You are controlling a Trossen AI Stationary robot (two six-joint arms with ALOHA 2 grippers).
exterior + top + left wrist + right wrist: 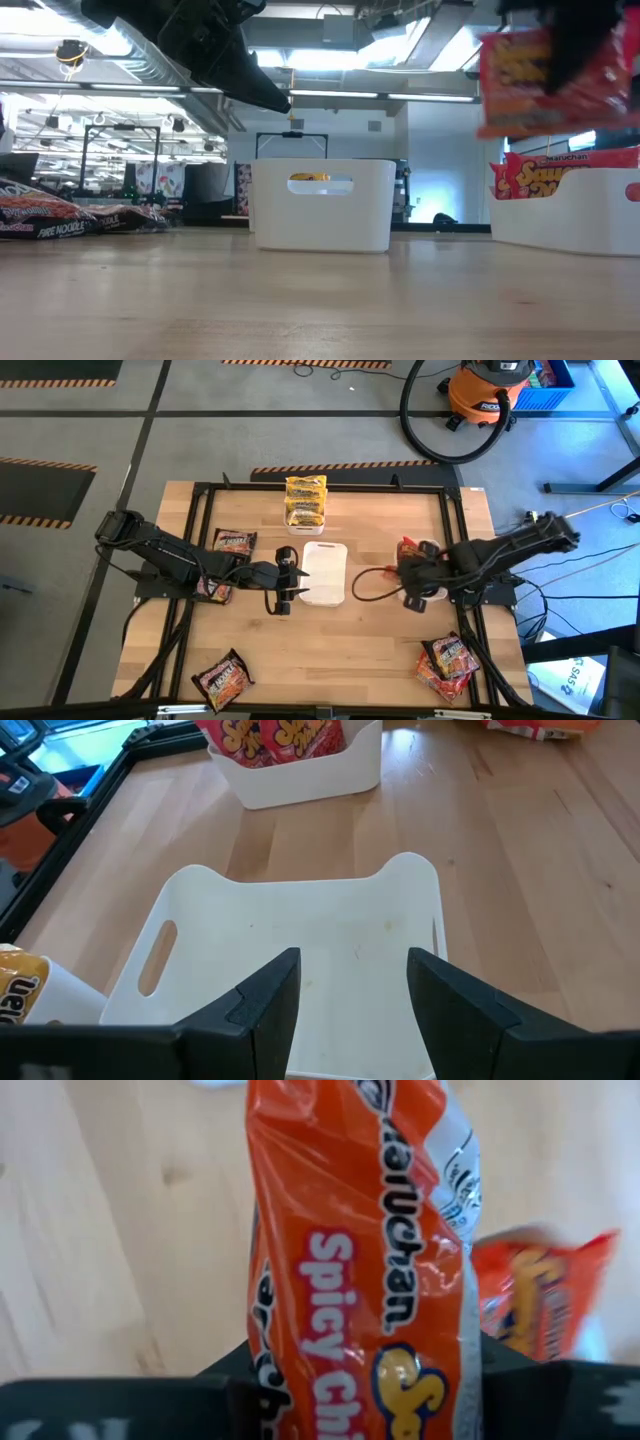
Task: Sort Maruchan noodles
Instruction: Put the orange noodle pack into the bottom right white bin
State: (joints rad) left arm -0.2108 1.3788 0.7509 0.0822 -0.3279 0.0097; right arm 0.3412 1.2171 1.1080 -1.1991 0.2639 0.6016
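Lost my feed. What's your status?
Right tool shut on red-orange packet. Left tool open, empty, over middle white tray. Nothing in the way.

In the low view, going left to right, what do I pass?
Dark noodle packets lying on the table → white bin with a yellow packet behind it → red-orange packet held aloft → white bin with red-orange packets.

1. Pale wooden table [330,650], smooth, faint grain and small knots, slight sheen in the low view.
2. White plastic tray [300,935], matt and smooth, a few faint scuffs inside.
3. Glossy, crinkly plastic wrap on the red-orange Maruchan packet [385,1270], printed lettering catching light.
4. Same shiny film on the dark packets [224,678] and the yellow packets [305,500].
5. Matt black fingers [265,1010] of the left gripper [350,1005], hard and smooth.
6. Black metal frame [455,560] along the table edge, dull finish.
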